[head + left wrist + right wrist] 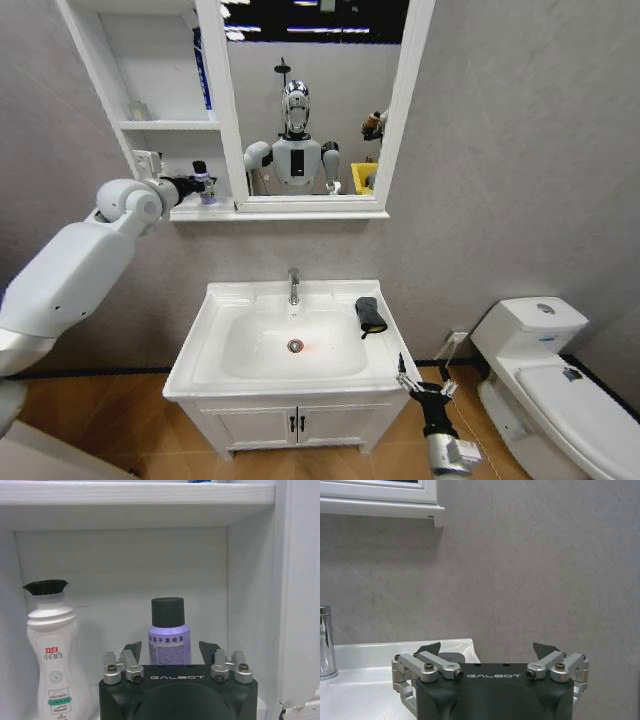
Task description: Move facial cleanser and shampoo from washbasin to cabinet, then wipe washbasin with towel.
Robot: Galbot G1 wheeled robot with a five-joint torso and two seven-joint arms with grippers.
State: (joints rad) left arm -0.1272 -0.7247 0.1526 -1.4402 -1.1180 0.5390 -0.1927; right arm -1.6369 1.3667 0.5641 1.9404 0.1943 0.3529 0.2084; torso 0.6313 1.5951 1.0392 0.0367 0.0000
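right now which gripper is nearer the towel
Right. The right gripper hangs open by the washbasin's front right corner, near the towel; the left gripper is up at the cabinet shelf.

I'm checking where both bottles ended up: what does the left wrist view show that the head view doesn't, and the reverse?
Left wrist view alone: a white bottle with a black cap, standing apart beside the purple bottle; the left hand open, fingers flanking the purple one. Head view alone: the washbasin, the towel on its right rim, the right hand open nearby. Shared: purple bottle on the cabinet shelf.
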